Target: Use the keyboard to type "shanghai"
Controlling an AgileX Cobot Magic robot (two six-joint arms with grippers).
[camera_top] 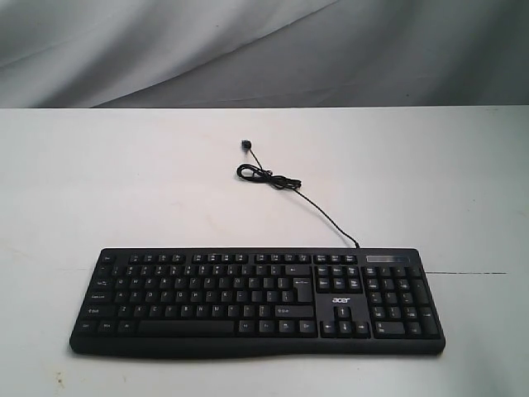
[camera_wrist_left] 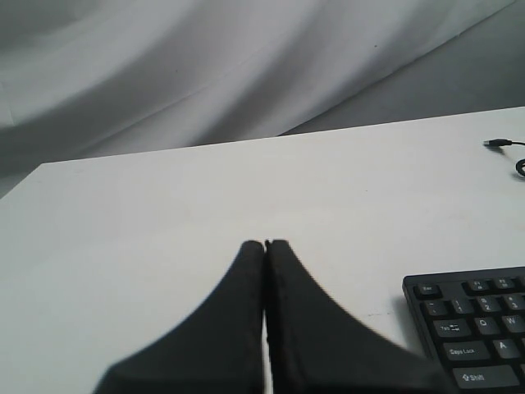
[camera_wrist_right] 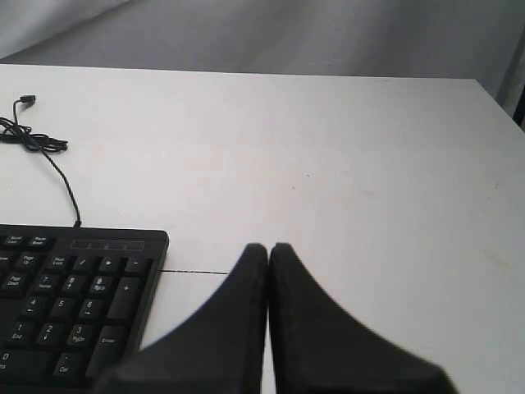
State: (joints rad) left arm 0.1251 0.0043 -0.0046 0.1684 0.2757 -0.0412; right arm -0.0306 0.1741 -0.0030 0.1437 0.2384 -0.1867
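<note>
A wide black keyboard [camera_top: 256, 299] with white legends and an acer logo lies flat near the front of the white table; neither arm shows in the exterior view. In the left wrist view my left gripper [camera_wrist_left: 264, 245] is shut and empty, hovering over bare table beside the keyboard's Esc and Tab corner [camera_wrist_left: 472, 328]. In the right wrist view my right gripper [camera_wrist_right: 267, 247] is shut and empty too, off the number-pad end of the keyboard [camera_wrist_right: 78, 304]. Neither gripper touches a key.
The keyboard's thin black cable [camera_top: 306, 198] runs back from its rear edge, coils, and ends in a plug [camera_top: 245, 145] mid-table. A white table [camera_top: 124, 182] carries everything, with a grey draped backdrop [camera_top: 264, 50] behind. A thin dark seam line [camera_wrist_right: 197, 272] crosses the table.
</note>
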